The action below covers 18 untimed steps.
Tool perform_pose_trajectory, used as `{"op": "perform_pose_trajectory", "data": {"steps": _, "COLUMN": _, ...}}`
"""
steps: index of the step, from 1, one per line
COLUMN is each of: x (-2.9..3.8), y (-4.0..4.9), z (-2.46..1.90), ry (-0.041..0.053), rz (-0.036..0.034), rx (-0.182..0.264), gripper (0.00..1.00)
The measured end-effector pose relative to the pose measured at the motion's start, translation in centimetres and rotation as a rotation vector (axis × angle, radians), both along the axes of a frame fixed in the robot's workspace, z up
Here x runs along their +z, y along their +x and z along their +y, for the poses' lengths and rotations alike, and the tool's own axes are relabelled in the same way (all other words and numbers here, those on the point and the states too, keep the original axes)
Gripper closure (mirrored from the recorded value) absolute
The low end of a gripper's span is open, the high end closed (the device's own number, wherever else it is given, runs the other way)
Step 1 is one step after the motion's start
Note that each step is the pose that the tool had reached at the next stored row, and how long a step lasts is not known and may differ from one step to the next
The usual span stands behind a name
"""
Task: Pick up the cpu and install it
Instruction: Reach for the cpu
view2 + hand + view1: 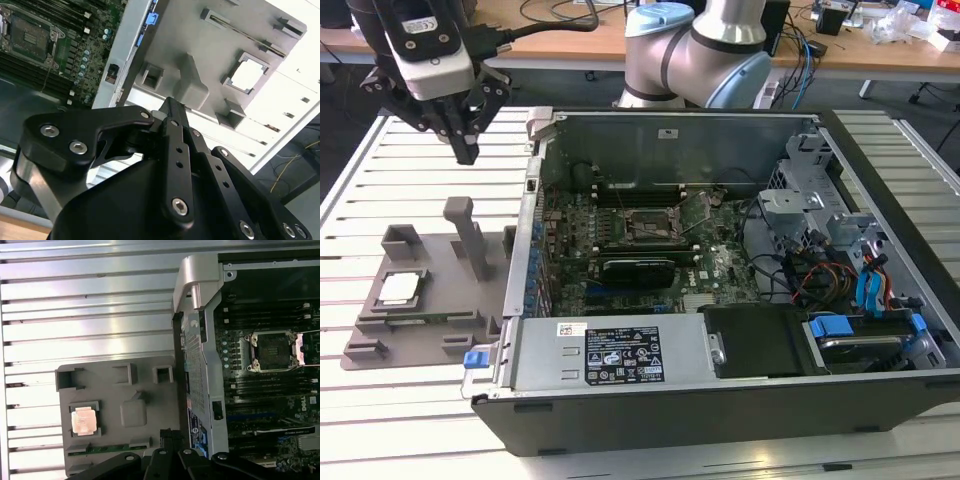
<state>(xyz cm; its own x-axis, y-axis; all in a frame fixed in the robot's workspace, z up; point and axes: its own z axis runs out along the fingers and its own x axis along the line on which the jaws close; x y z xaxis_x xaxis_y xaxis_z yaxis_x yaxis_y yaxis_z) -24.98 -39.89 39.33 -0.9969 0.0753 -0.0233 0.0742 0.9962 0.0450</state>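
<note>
gripper [466,152] hangs empty, fingers pressed together, above the grey fixture [440,300] on the exterior view's left of the case [770,400], cpu [400,288] flat in its near pocket; i'd centre squarely, pinch edges only.

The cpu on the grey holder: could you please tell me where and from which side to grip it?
Probably by two opposite thin edges, coming straight down from above: the cpu lies flat, metal top up, in a shallow recess of the grey holder.

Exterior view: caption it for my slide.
Gripper hangs above the grey holder where the cpu rests, beside the open computer case.
</note>
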Motion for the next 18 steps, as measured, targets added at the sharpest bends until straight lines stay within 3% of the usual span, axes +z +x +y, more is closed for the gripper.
{"op": "perform_pose_trajectory", "data": {"steps": 14, "x": 0.00, "y": -2.09, "z": 0.00, "ry": 0.0000, "rz": 0.0000, "rx": 0.000, "gripper": 0.89}}
{"op": "perform_pose_trajectory", "data": {"steps": 18, "x": -0.01, "y": -3.06, "z": 0.00, "ry": 0.0001, "rz": -0.0001, "rx": 0.000, "gripper": 0.89}}
